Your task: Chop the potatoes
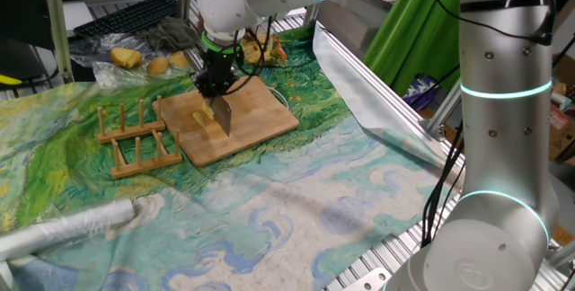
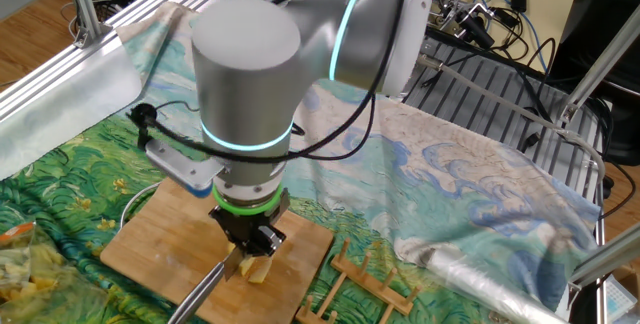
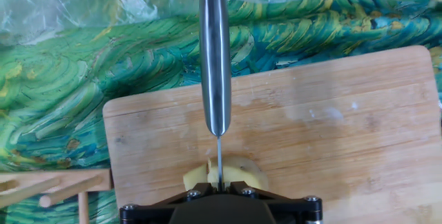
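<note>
Hand view looks straight down on the potatoes (image 3: 231,174), a pale-yellow lump near the near-left part of the wooden board (image 3: 331,141), with the knife (image 3: 215,58) set edge-down across them, its blade a thin line running into the flesh and its steel handle reaching away toward the cloth. The gripper (image 1: 216,83) has its jaws closed on the knife, pointing down over the board. No writing, brand or label can be read anywhere.

To the right of the potatoes the board lies bare up to its rounded far-right corner. A wooden rack (image 1: 137,138) lies just beside the board's left edge. Around the board spreads the green-and-blue painted cloth (image 1: 296,210) covering the surface, wide and uncluttered toward the near side. Beyond the board's far edge, whole potatoes in clear plastic (image 1: 148,59) lie near the cloth's rim.
</note>
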Robot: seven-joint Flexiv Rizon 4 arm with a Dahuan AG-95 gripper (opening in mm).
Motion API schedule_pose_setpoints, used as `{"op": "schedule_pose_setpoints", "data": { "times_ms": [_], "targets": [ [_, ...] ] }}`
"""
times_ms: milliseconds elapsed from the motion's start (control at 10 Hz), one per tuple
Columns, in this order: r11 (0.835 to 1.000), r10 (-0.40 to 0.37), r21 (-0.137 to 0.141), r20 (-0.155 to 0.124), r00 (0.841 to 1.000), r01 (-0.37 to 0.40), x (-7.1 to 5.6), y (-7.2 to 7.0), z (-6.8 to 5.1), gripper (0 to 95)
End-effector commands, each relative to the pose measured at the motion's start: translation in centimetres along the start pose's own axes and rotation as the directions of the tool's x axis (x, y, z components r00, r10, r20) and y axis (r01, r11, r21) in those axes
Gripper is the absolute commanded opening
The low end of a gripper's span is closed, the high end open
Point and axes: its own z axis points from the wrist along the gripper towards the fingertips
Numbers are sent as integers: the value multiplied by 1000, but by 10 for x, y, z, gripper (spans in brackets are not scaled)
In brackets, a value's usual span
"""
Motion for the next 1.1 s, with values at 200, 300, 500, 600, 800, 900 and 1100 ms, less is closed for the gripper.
{"op": "schedule_pose_setpoints", "data": {
  "times_ms": [200, 300, 500, 600, 800, 900, 1100],
  "targets": [
    [1000, -3, -12, -6, 1000, 3, -1, 0, 5, 0],
    [1000, -2, -19, 4, 1000, 2, -1, 4, 23, 0],
    [1000, -3, -18, 37, 999, 4, -2, 7, 62, 0],
    [1000, -4, -12, 37, 999, 5, -3, 6, 61, 0],
    [1000, 0, -16, 24, 1000, 0, -4, 6, 58, 0],
    [1000, -1, -17, 21, 1000, 1, -4, 6, 58, 0],
    [1000, -2, -14, 16, 1000, 3, -4, 6, 56, 0]
  ]
}}
